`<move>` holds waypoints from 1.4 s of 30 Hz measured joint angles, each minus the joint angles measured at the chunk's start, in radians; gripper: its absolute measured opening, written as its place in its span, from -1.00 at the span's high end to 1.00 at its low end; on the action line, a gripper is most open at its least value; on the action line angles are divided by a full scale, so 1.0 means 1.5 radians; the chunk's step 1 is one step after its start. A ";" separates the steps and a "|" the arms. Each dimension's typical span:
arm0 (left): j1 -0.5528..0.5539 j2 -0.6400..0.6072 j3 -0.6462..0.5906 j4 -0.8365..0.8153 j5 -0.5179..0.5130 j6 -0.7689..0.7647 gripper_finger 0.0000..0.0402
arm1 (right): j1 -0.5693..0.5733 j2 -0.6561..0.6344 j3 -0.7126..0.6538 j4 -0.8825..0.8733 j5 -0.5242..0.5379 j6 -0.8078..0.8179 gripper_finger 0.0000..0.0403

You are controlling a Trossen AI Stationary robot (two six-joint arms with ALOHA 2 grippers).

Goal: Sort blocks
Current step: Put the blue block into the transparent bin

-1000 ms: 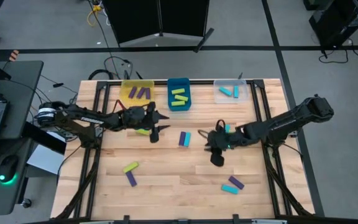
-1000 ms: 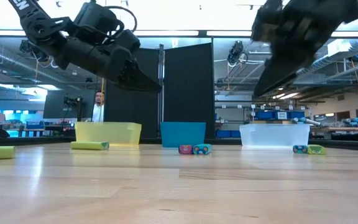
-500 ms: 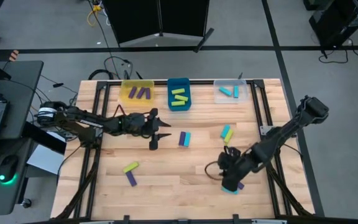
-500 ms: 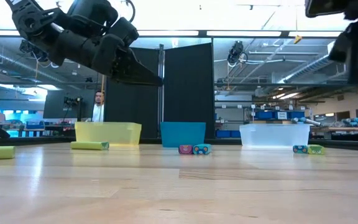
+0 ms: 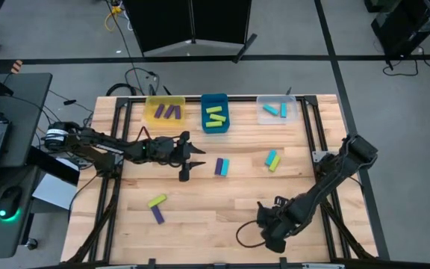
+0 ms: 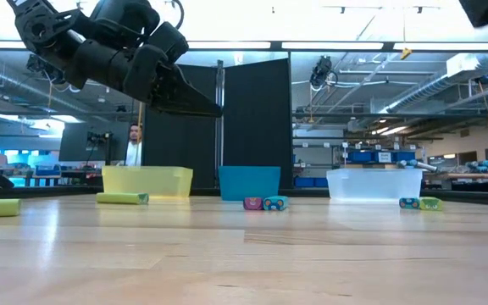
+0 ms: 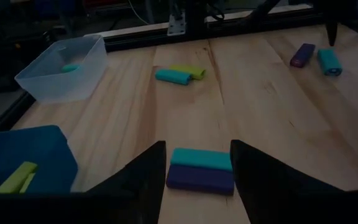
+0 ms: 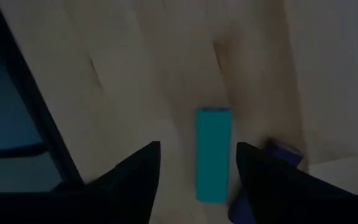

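Right gripper [image 5: 272, 233], fingers spread, is hovering near the tabletop's [image 5: 215, 202] front edge, hiding a cyan block [image 8: 213, 154]; left gripper [image 5: 190, 158], also spread, is waiting mid-table.

Small rectangular bars lie scattered on the wood. A purple bar [image 5: 218, 166] and a cyan bar [image 5: 225, 167] lie side by side, touching, mid-table. A cyan bar [image 5: 271, 158] touches a lime bar [image 5: 275, 163] to their right. Near the left front, a lime bar [image 5: 157, 200] sits beside another purple bar [image 5: 157, 215]. Another cyan bar [image 8: 213, 154] lies flat with a purple bar [image 8: 283, 152] beside it.
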 joint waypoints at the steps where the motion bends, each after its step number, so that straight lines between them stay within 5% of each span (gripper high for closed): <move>1: 0.000 0.000 0.000 0.000 0.000 0.000 0.07 | 0.000 0.006 0.000 -0.001 -0.008 0.000 -0.12; 30: 0.000 0.001 0.000 -0.005 -0.001 -0.004 0.07 | 0.014 0.079 -0.003 -0.003 -0.014 -0.050 -0.13; 42: 0.000 0.001 0.000 -0.007 -0.001 -0.006 0.07 | 0.018 0.100 -0.006 0.017 -0.027 -0.054 0.13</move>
